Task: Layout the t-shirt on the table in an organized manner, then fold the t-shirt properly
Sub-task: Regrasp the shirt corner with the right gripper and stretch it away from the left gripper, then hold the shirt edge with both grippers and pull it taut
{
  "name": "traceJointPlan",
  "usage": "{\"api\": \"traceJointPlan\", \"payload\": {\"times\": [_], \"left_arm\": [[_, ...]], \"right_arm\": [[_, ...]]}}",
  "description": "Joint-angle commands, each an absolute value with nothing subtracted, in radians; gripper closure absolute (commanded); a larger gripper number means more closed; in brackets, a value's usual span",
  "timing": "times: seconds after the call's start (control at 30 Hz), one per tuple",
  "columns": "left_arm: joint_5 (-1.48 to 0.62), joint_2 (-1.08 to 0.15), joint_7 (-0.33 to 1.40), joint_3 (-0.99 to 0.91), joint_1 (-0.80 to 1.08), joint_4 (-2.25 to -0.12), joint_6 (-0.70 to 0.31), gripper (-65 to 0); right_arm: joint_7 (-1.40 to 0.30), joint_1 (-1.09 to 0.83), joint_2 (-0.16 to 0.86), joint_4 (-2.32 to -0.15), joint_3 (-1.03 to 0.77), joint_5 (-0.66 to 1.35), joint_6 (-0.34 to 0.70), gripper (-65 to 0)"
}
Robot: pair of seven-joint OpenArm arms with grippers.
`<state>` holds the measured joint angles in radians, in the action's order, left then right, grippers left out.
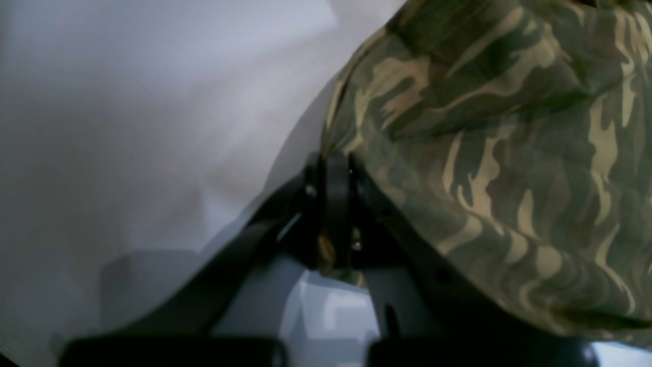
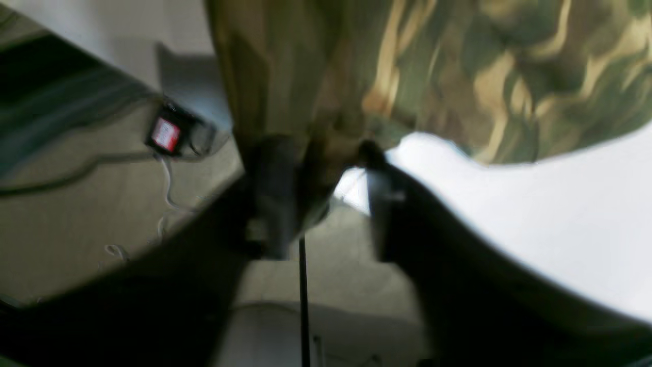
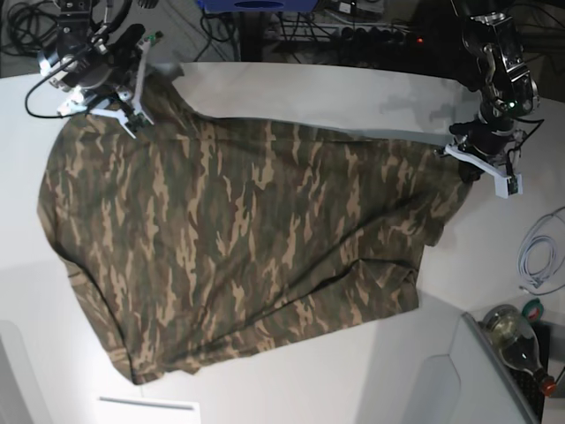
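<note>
The camouflage t-shirt [image 3: 247, 238] lies spread across the white table [image 3: 353, 88], with wrinkles and a folded-over flap near its lower right. At the shirt's right edge my left gripper [image 3: 465, 161] is shut on the cloth. In the left wrist view the black jaws [image 1: 336, 173] are pressed together with the shirt's [image 1: 499, 153] hem pinched between them. My right gripper [image 3: 132, 108] is at the shirt's far left corner. In the blurred right wrist view its jaws [image 2: 323, 155] stand apart, and the cloth [image 2: 407, 66] reaches down between them.
A bottle [image 3: 516, 340] and a coiled white cable [image 3: 534, 256] sit at the table's right side. A white sheet [image 3: 146, 404] lies at the front edge. Cables crowd the floor behind the table. A small black box with a red label [image 2: 165, 133] lies on the floor.
</note>
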<state>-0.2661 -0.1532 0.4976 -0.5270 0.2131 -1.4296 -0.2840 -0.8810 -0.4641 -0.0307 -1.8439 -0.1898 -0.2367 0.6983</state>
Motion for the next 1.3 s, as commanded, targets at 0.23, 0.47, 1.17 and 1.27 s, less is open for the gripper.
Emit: {"api": "traceJointPlan", "payload": {"times": [0.23, 0.47, 1.17, 1.27], "left_arm": [[-0.274, -0.166, 0.475, -0.532, 0.206, -1.448, -0.28, 0.0], [-0.274, -0.165, 0.475, -0.526, 0.202, -1.442, -0.28, 0.0], [0.071, 0.028, 0.475, -0.519, -0.099, -1.303, -0.28, 0.0], [0.085, 0.028, 0.475, -0.519, -0.068, -1.334, -0.28, 0.0]], "right_arm": [[-0.855, -0.246, -0.008, -1.724, -0.472, -0.243, 0.698, -40.2], [-0.754, -0.039, 0.077, -1.287, -0.562, -0.245, 0.698, 0.0], [-0.464, 0.325, 0.285, -0.839, -0.403, -0.243, 0.698, -3.6], [-0.596, 0.18, 0.203, -1.21, -0.449, -0.243, 0.698, -5.3]]}}
